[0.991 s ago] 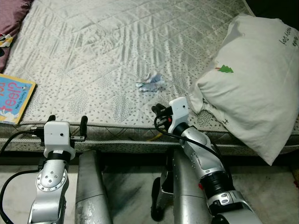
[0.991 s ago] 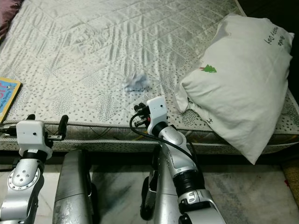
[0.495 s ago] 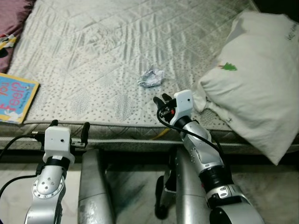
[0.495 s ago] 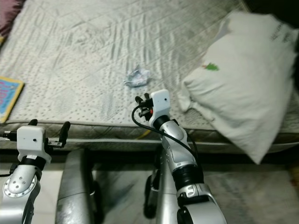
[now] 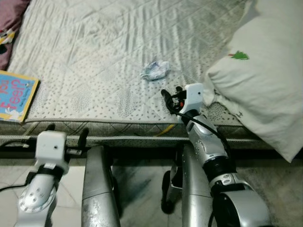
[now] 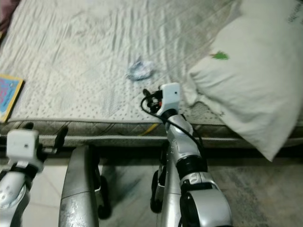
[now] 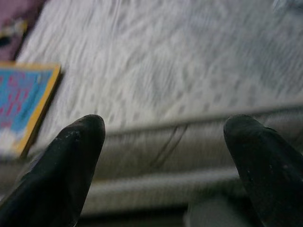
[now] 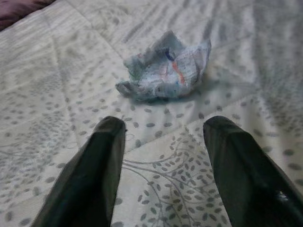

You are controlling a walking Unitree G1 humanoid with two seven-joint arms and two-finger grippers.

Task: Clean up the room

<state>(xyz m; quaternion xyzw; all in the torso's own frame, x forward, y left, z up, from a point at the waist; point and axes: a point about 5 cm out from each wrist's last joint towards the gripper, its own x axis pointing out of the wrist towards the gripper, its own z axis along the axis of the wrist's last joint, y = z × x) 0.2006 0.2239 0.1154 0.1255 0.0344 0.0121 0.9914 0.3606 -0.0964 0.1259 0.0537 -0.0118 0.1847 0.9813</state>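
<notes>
Hanging low in front of the bed's edge, the left hand (image 7: 163, 165) is nearest to the camera, its two black fingers spread wide with nothing between them. It sits below the mattress (image 5: 94, 56) seam, over the pale floor (image 5: 142, 189), level with the corner where a children's book (image 5: 15, 96) with a blue cover and yellow border lies flat on the bedding.

Further in, the right hand (image 8: 163, 156) reaches over the mattress edge and rests low above the quilted, leaf-patterned cover. Its fingers are also spread wide and hold nothing. In the right wrist view the fingertips (image 8: 111, 130) point straight at a crumpled paper wad (image 5: 155, 70), which lies on the bedding just beyond them, close but not touching.

That wad is whitish with faint blue and red print, and it sits by itself on the open middle of the mattress, well apart from the book.

To the robot's right, a large white pillow (image 5: 265, 80) with a small green tree mark leans over the mattress corner, its lower edge hanging past the side of the bed. At the far left corner a dark maroon cloth (image 5: 10, 19) lies on the bed.
</notes>
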